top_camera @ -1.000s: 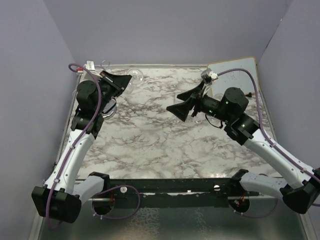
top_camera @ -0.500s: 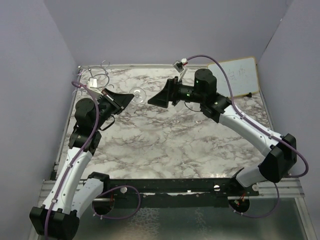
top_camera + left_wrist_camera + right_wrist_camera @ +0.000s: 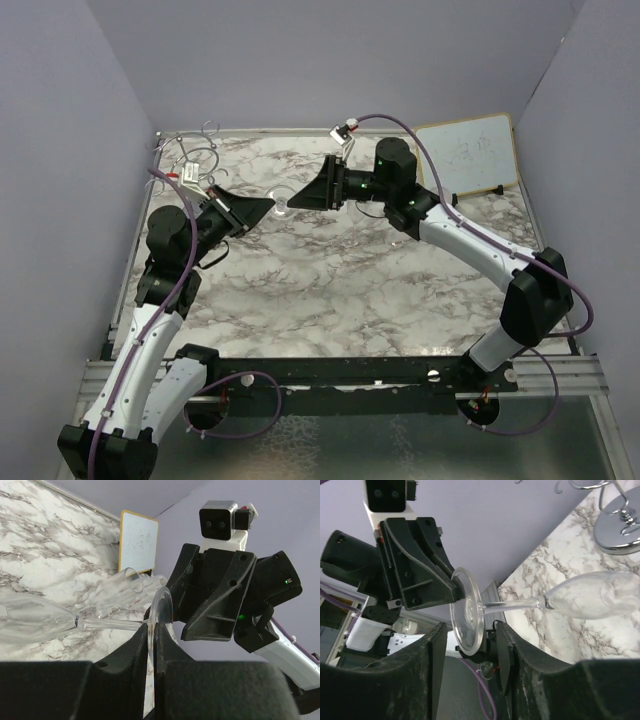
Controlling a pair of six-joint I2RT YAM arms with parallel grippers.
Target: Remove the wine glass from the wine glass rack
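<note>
Right wrist view has the wine glass [image 3: 555, 600] off the wine glass rack [image 3: 619, 527] at 2 o'clock, foot rim pinched in the left gripper [image 3: 449, 586], centred between the wide-apart fingers of the right gripper [image 3: 471, 630], which should close squarely on it before the left releases.

Two robot arms: left arm [image 3: 150, 320] and right arm [image 3: 470, 245]. Two grippers: left gripper [image 3: 262, 207] and right gripper [image 3: 305, 197]. One wine glass [image 3: 580, 600] for certain; a second clear glass shape beside it cannot be confirmed. One wine glass rack [image 3: 619, 532], far left. One whiteboard [image 3: 470, 155], far right. One marble table [image 3: 330, 290].
</note>
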